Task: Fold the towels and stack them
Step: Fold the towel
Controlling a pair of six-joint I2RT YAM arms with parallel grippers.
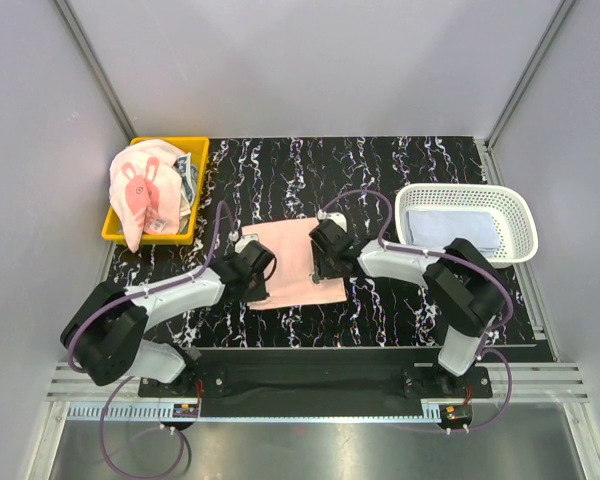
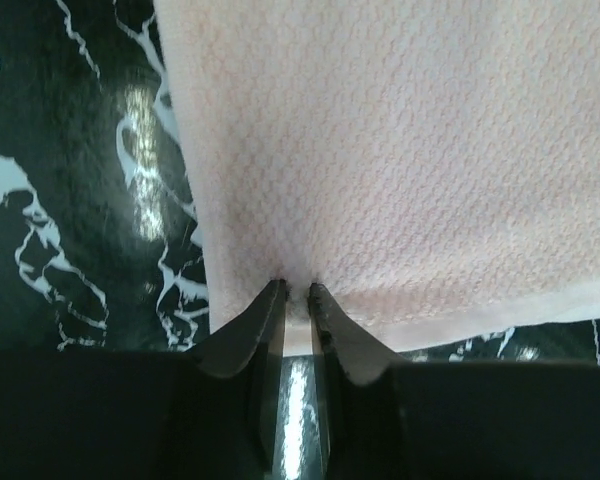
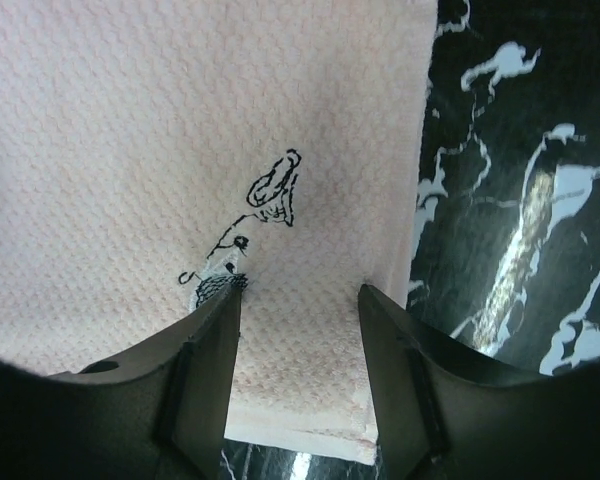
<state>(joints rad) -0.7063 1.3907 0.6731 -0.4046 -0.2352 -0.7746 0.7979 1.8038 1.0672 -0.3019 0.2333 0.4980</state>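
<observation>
Pinching the near-left hem of the pink towel (image 1: 295,262) with the left gripper (image 2: 297,290), pressed together on a small tuck of cloth; hanging over the near-right hem with the right gripper (image 3: 300,295), spread wide and holding nothing. Lies flat at the middle of the marbled table (image 1: 400,170), between the two arms. To fold cleanly, probably best to close the right fingers on the hem first, raise both corners level, carry them together to the far edge, and set hem on hem without dragging the cloth askew. Counting two grippers, one pink towel spread out, one rabbit-print towel (image 1: 140,190) heaped in one yellow bin (image 1: 201,165) over at least one more cloth, hard to number, and one pale towel (image 1: 465,228) in one white basket (image 1: 408,215).
</observation>
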